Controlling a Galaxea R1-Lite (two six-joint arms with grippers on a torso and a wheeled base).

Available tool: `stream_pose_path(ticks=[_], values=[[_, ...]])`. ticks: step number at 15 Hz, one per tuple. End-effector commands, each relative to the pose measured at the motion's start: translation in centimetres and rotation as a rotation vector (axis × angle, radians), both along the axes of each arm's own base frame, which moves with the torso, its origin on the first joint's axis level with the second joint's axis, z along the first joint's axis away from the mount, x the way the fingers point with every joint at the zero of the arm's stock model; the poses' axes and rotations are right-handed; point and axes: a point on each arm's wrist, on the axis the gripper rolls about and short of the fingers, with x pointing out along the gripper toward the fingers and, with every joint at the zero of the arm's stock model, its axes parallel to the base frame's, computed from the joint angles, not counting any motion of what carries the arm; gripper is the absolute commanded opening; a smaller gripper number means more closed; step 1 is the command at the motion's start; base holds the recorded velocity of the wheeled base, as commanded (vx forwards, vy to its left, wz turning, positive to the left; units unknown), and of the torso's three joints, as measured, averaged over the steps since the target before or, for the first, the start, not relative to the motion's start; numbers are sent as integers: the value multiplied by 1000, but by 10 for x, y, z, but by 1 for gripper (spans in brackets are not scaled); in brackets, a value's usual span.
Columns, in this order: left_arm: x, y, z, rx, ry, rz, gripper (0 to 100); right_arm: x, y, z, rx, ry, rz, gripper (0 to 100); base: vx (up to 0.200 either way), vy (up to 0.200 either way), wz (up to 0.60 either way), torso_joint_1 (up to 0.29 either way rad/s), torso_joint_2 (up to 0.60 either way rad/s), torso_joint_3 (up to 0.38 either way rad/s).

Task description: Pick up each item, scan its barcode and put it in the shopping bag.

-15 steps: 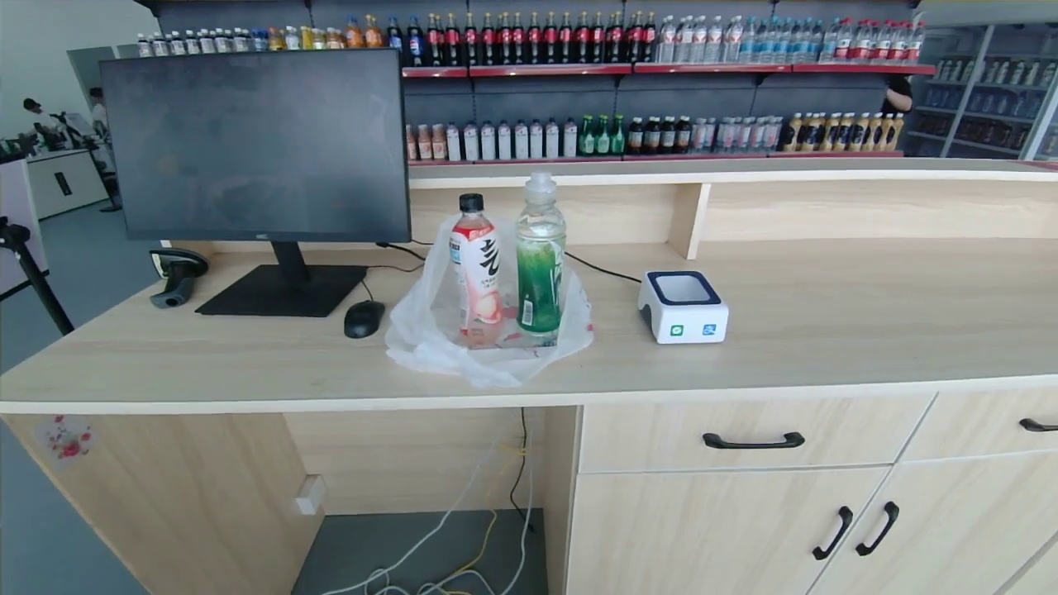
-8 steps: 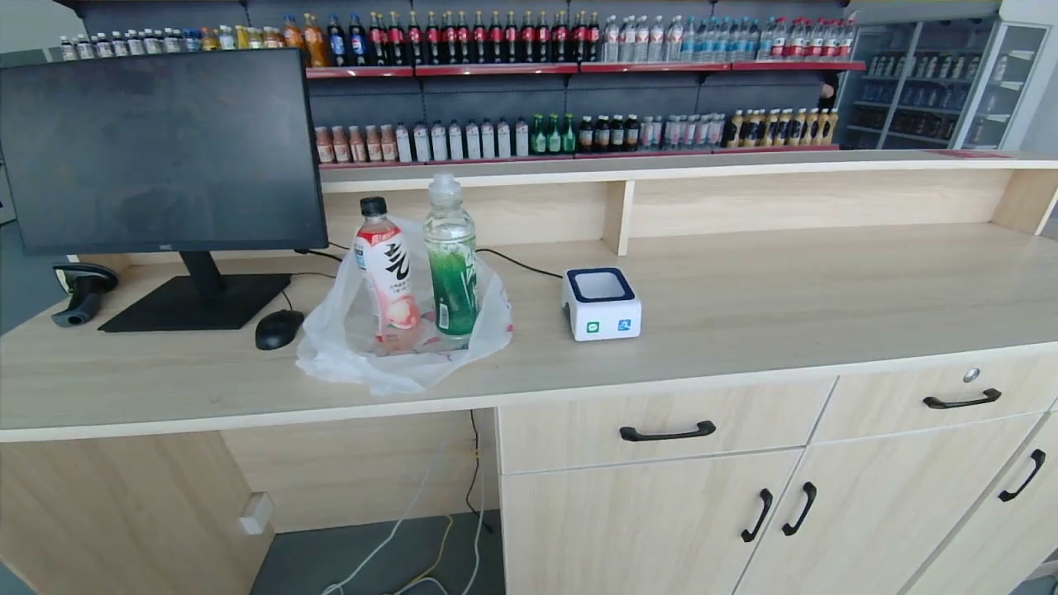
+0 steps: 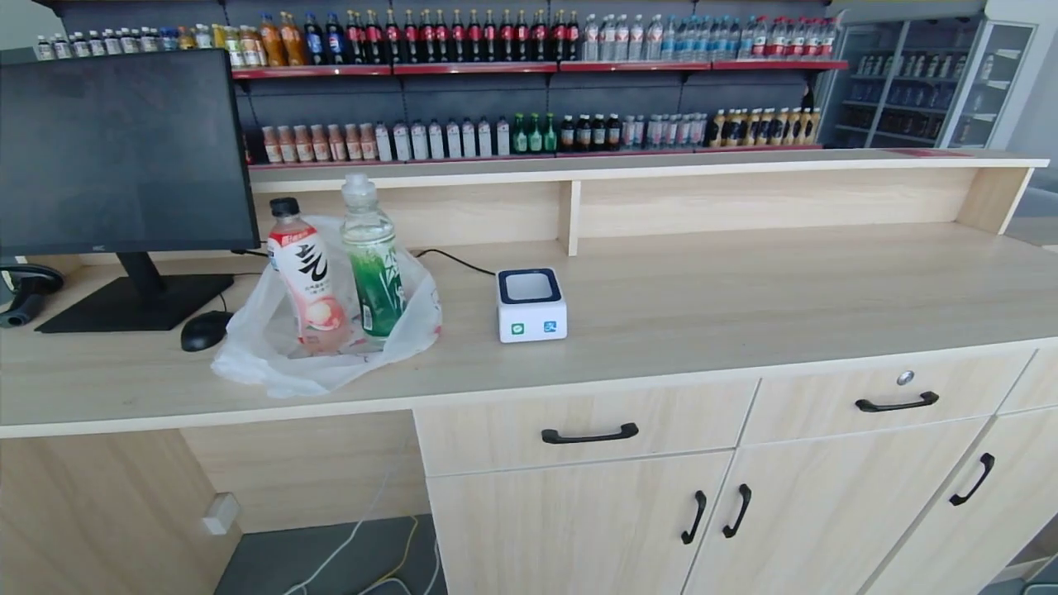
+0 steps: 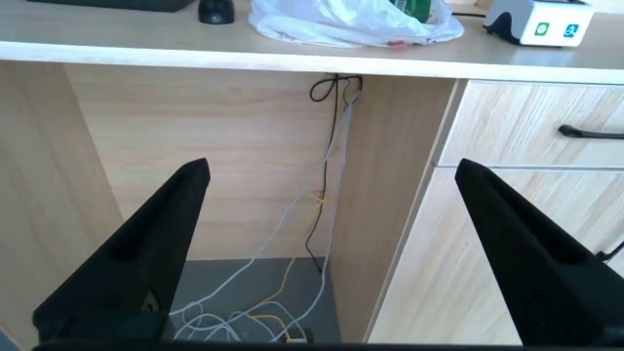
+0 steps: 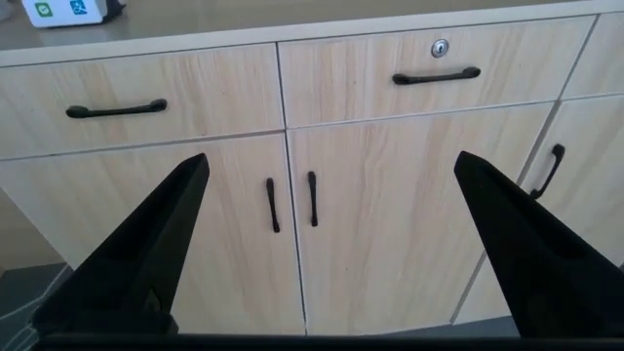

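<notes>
- Shop shelves lined with drink bottles [image 3: 529,132] run behind a long pale wooden tabletop [image 3: 744,306] fitted with drawers [image 3: 591,434] and cupboard doors [image 3: 579,529] below.
- Toward the tabletop's left end, near its front edge, a thin white shopping bag [image 3: 248,364] lies open.
- Two bottles stand upright inside the bag, side by side: a pink-labelled bottle [image 3: 307,285] and a green-labelled bottle [image 3: 374,264].
- A small white barcode scanner [image 3: 531,306] sits just beside the bag, on the side toward the tabletop's middle, window facing up.
- A dark monitor [image 3: 116,149] and a mouse [image 3: 203,330] sit on the bag's other side, at the left end.
- Progress, as a judgement: with both bottles already bagged, the task looks finished or very nearly so. Whether each barcode was scanned cannot be told.
- The left gripper [image 4: 331,166] hangs low, below the tabletop's front edge, facing the open recess where cables dangle. Its jaws are spread wide and hold nothing.
- The right gripper [image 5: 331,158] is equally low, facing the drawers and cupboard doors. Its jaws are also spread wide, holding nothing.
</notes>
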Motion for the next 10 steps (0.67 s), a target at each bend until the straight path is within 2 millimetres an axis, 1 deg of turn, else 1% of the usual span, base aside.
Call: stream_pose_path(ticks=[1,3,4,9,10], values=[[0,0,0,0,0,1,100,0,0,0,-2,0,1,100,0,-200,600,2,2,-2],[0,0,0,0,-3,1,100,0,0,0,1,1,1,100,0,-200,600,2,2,2],[0,0,0,0,0,-1,100,0,0,0,4,1,1,100,0,-200,0,2,2,2],[0,0,0,-3,-3,1,100,0,0,0,4,1,0,100,0,0,0,0,0,0],[0,0,0,-2,-3,1,100,0,0,0,-1,1,1,100,-200,0,0,7,-2,2]])
